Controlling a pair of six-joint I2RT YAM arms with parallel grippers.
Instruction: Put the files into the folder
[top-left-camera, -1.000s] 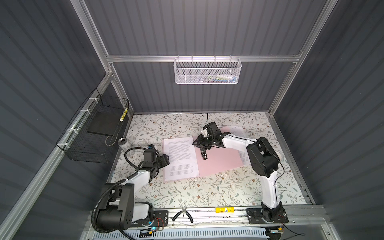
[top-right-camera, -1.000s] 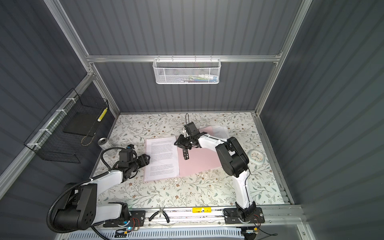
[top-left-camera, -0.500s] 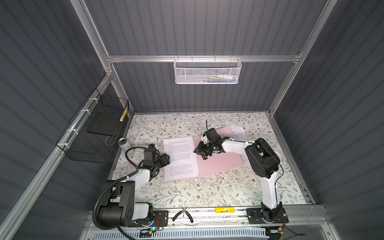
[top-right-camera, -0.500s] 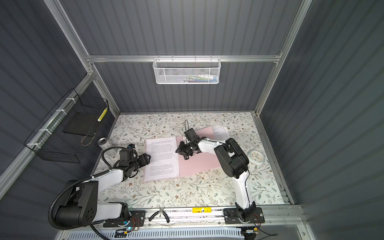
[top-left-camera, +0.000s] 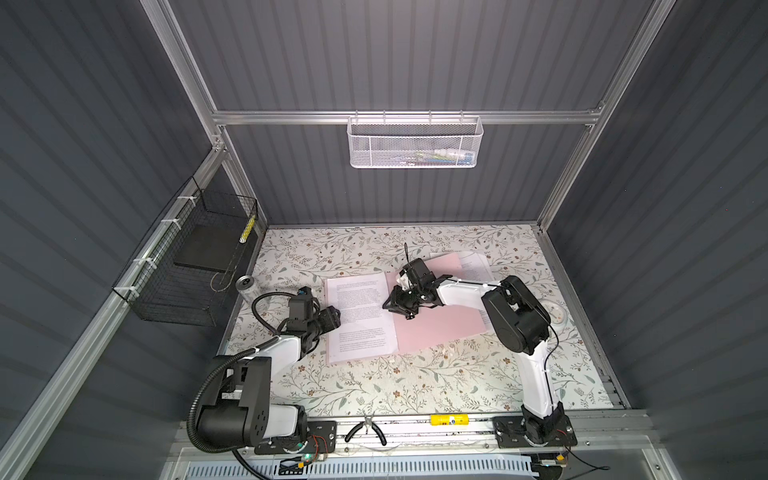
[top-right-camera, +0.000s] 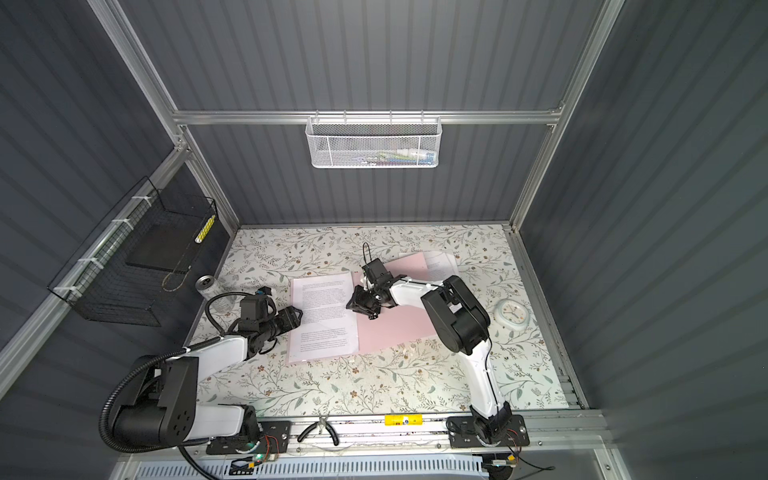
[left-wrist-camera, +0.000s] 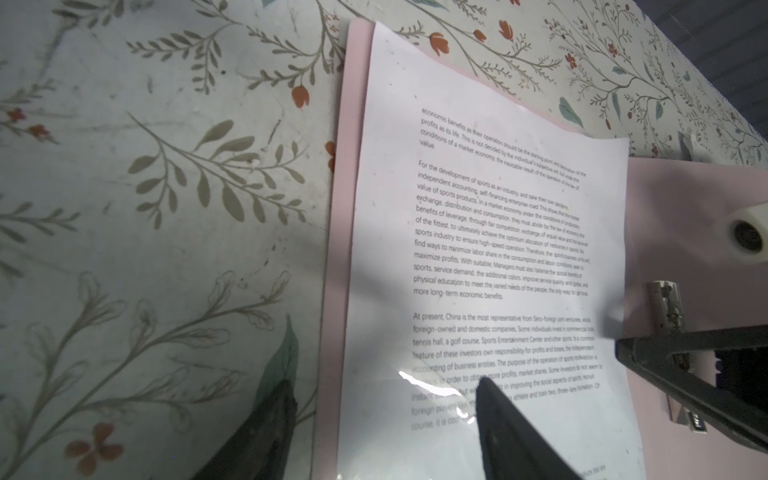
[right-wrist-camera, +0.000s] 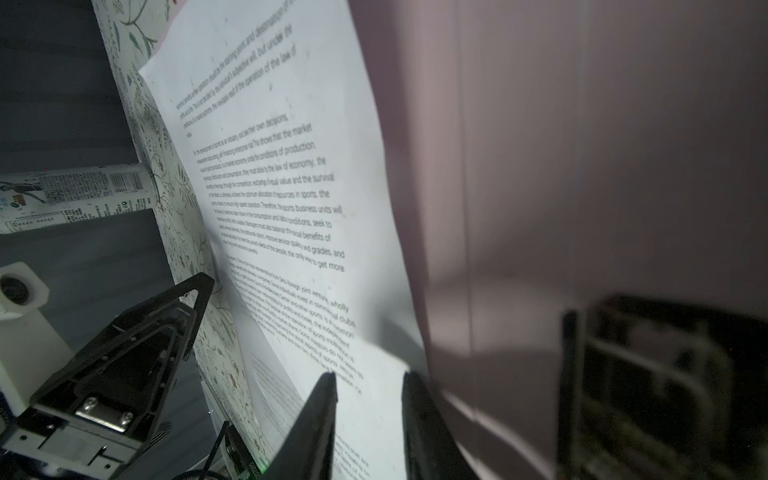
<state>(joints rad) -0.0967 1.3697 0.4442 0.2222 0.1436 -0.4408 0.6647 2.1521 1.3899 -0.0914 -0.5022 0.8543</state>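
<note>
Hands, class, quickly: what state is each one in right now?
Left hand: open wide across the printed sheet edge, holding nothing.
Right hand: slightly open over that sheet, holding nothing.

Some files lie partly hidden under the folder; contents of the wire basket are indistinct.

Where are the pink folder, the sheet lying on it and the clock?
Folder (top-left-camera: 440, 328), in a top view, bare leaf.
Sheet (top-left-camera: 359, 318), in a top view, mid text.
Clock (top-right-camera: 513, 312), in a top view, its face.

The files lie on the open folder.
</note>
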